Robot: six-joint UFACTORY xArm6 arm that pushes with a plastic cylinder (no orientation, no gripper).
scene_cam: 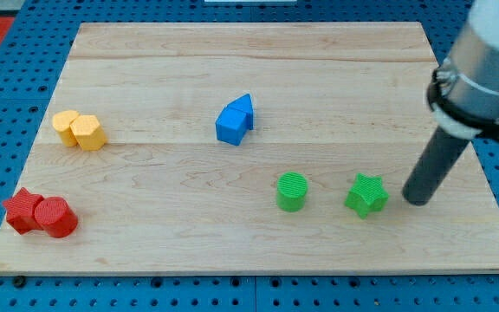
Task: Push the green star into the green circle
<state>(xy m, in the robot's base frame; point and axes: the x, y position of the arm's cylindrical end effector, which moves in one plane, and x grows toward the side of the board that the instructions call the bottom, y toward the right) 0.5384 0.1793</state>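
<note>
Nearest the view's bottom, at lower left, two red blocks sit touching: a red star-like block (pixel 22 209) and a red cylinder (pixel 56 217), both with finely ribbed sides.

Right of centre and slightly higher, the green circle (pixel 292 191) stands as a short ridged cylinder. Just to its right, apart from it, lies the green star (pixel 366 194), a chunky piece with blunt points and the same layered, printed look.

My tip (pixel 416 200) rests on the board just right of the green star, close beside it; whether it touches I cannot tell. My rod is a smooth dark cylinder slanting up toward the upper right into a pale grey housing with a black collar. I carry no gripper, so there are no jaws to be apart or together.

Further up, mid-frame, the two blue blocks (pixel 235 120) press together, angular and wedge-like. At middle left, the two yellow blocks (pixel 80 130) touch, with faceted sides.

All rest on the wooden board (pixel 232 56), pale planks with visible grain, over a blue perforated surface (pixel 7 95).
</note>
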